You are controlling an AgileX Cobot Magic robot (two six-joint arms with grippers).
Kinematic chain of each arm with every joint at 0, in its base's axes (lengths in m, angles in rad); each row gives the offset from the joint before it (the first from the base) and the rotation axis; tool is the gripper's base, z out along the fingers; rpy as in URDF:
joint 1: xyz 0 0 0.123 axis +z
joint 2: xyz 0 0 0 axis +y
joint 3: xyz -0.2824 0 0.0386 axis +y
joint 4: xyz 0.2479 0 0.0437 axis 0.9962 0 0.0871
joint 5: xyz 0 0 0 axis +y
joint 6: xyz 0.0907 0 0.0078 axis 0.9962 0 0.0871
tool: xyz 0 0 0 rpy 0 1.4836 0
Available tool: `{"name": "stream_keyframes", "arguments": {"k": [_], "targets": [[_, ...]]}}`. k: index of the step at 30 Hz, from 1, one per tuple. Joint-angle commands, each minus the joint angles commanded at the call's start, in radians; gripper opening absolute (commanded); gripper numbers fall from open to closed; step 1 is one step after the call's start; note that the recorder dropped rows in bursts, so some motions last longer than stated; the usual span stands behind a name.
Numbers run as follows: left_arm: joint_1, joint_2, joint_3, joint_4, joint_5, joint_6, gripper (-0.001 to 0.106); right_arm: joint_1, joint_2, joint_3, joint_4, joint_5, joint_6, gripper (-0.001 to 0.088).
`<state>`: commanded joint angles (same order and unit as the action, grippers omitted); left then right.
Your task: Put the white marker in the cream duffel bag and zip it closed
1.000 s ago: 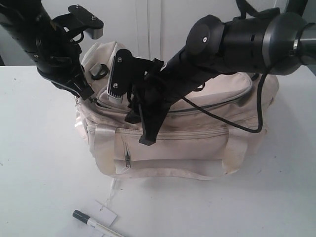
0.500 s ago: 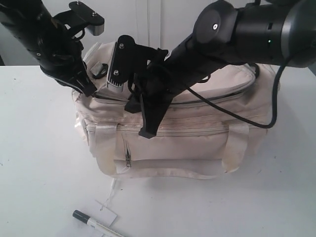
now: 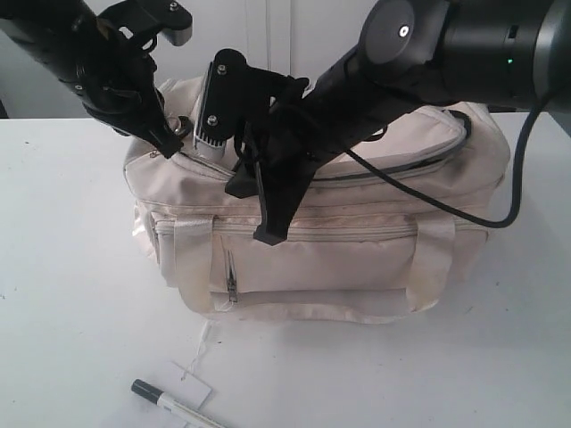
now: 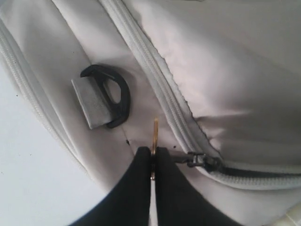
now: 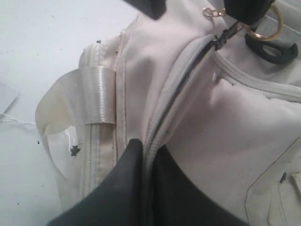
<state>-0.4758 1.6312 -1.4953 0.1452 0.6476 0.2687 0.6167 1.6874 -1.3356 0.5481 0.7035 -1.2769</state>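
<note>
**Zip in hand, marker waiting on the table**

The left gripper (image 4: 153,154) sits at the 10 o'clock corner of the cream duffel bag (image 3: 357,259), clenched on the gold pull ring (image 4: 154,128) that hangs off the zip slider (image 4: 200,160). The right gripper (image 5: 145,147) reaches across to about 11 o'clock on the bag's top. It is clamped on the fabric edge beside the main zip, apparently to brace the bag.

The white marker (image 3: 163,399) lies on the table (image 3: 71,267) at the bag's 7 o'clock, well apart from both claws. So I judge the step in hand to be opening the main zip. The zip looks shut on one side of the slider and dark on the other, but how wide the mouth stands I cannot tell. The next move calls for running the slider along the curved track while the other claw keeps the cloth taut. One claw must then let go and drop to the marker.

A white hang tag (image 3: 192,383) lies just beside the marker at its 1 o'clock and could be pinched by mistake. A black cable (image 3: 428,209) drapes over the bag's top towards 3 o'clock and may snag the zip's path.
</note>
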Motion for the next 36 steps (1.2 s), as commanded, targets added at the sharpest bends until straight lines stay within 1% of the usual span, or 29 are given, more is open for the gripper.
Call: {"name": "stream_keyframes", "arguments": {"k": [7,13,15,18,21,23,25,26,29,33,35,36], "targets": [[0.0,0.004,0.0,0.049,-0.021,0.0,0.0,0.0,0.0,0.0,-0.002,0.007,0.0,0.0],[0.009,0.032,0.0,0.05,-0.033,-0.005,0.0,0.0,0.0,0.0,-0.002,0.007,0.0,0.0],[0.009,0.043,0.0,0.042,-0.033,-0.014,0.0,0.0,0.0,0.0,-0.002,0.007,0.0,0.0],[0.009,0.051,0.0,0.036,-0.033,-0.069,0.0,0.0,0.0,0.0,-0.002,0.007,0.0,0.0],[0.013,0.054,0.0,-0.007,-0.041,-0.073,0.0,0.0,0.0,0.0,-0.002,0.007,0.0,0.0],[0.024,0.054,-0.002,-0.068,-0.051,-0.068,0.0,0.0,0.0,0.0,-0.002,0.007,0.0,0.0],[0.038,0.054,-0.002,-0.162,-0.058,-0.035,0.0,0.0,0.0,0.0,-0.002,0.007,0.0,0.0],[0.047,0.054,-0.002,-0.202,-0.058,-0.004,0.0,0.0,0.0,0.0,-0.002,0.007,0.002,0.0],[0.085,0.054,-0.002,-0.379,-0.046,0.103,0.0,0.0,0.0,0.0,-0.002,0.007,0.002,0.0],[0.154,0.054,-0.002,-0.637,-0.002,0.24,0.0,0.0,0.0,0.0,-0.002,0.007,0.002,0.0],[0.181,0.054,-0.002,-0.719,0.02,0.296,0.0,0.0,0.0,0.0,-0.002,0.007,0.002,0.0],[0.189,0.054,-0.002,-0.733,0.028,0.306,0.0,0.0,0.0,0.0,-0.002,0.007,0.002,0.0]]}}
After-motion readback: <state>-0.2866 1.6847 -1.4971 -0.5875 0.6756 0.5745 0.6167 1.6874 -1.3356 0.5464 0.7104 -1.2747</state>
